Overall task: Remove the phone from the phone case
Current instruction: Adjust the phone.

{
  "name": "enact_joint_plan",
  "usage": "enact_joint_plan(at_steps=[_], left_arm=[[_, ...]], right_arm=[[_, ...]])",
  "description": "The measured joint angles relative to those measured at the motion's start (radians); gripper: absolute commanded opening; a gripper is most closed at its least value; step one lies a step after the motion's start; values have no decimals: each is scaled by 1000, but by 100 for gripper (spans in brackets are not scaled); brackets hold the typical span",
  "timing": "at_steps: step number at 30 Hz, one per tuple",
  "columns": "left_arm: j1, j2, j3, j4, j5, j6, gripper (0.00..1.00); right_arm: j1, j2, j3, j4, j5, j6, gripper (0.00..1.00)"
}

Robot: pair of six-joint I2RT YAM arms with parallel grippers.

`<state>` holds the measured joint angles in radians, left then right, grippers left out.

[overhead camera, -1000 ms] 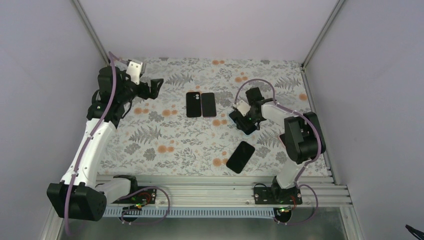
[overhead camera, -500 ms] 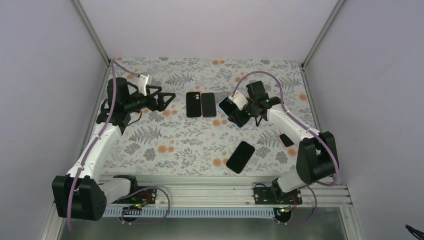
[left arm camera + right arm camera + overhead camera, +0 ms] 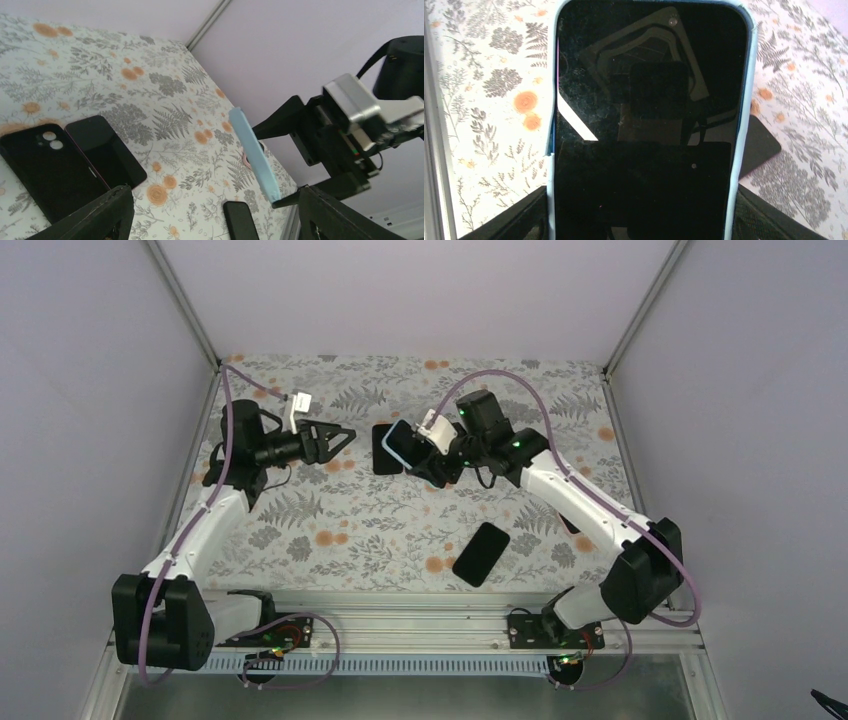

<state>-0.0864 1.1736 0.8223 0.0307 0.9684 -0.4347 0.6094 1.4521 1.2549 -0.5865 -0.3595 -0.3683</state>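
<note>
From the top camera I see the right gripper (image 3: pixel 428 454) clamped on one end of the phone (image 3: pixel 402 443), holding it in the air above the two black handsets (image 3: pixel 383 455) on the floral table (image 3: pixel 330 510).

The right wrist camera adds what that view lacks: the dark screen faces it squarely, with the light blue case (image 3: pixel 551 150) rimming both long sides and the far end.

The left wrist camera shows the case edge-on, as a thin tilted blue strip. Its long axis runs out from the right gripper, and the free end is raised and points towards the left arm.

The left gripper (image 3: pixel 340 438) is spread wide and holds nothing. It is near the phone but apart from it.
</note>
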Motion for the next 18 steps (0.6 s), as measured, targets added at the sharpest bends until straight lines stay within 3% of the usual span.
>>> enact_joint_plan(at_steps=[8, 18], left_arm=[[-1, 0, -39, 19, 7, -34, 76], [-30, 1, -67, 66, 38, -74, 73]], right_arm=[[128, 24, 50, 11, 98, 9, 55], [200, 82, 72, 13, 198, 10, 55]])
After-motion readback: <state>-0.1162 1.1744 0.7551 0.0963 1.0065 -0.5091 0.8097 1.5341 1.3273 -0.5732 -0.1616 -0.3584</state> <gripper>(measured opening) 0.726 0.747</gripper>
